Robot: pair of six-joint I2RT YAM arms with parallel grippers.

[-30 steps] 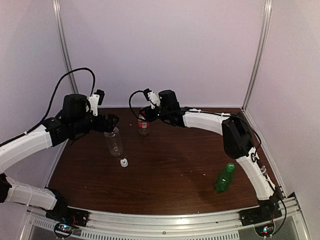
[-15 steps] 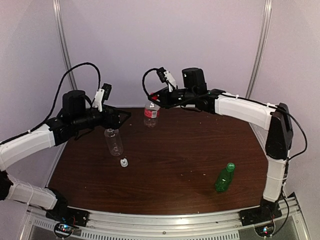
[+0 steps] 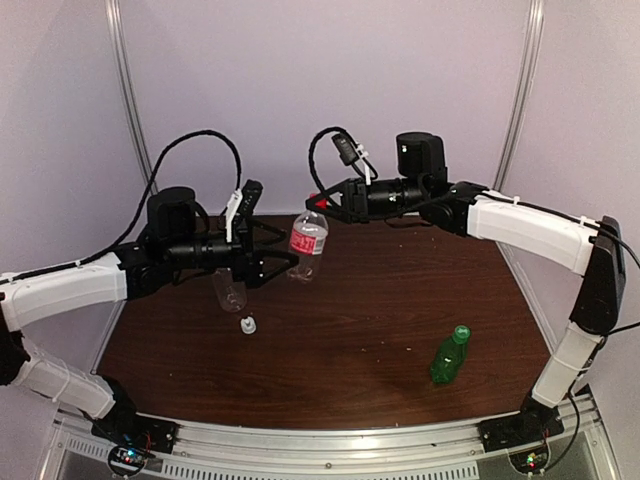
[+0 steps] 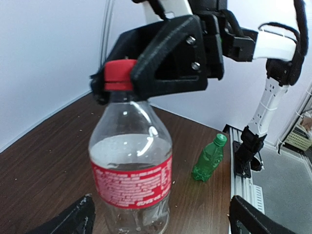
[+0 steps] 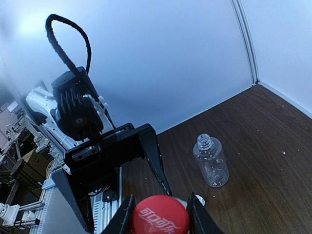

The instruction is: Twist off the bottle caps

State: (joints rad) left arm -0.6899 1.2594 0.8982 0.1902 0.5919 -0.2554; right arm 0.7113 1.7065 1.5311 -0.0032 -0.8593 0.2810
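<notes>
White-walled booth, dark wooden table (image 3: 360, 330). At the lower right of the overhead view, a small green plastic bottle (image 3: 447, 360) sits with its round green cap (image 3: 461, 331) on. Left of centre, a white nozzle-shaped cap (image 3: 247, 324) lies loose on the table, just beside a clear uncapped bottle (image 5: 210, 161). Farther back, the left gripper (image 3: 283, 266) has its fingers spread wide on either side of a clear, red-labelled bottle (image 3: 308, 240), clear of its walls. The right gripper (image 3: 320, 202) is clamped on that bottle's round red cap (image 4: 119, 75), holding it above the table at upper centre.
</notes>
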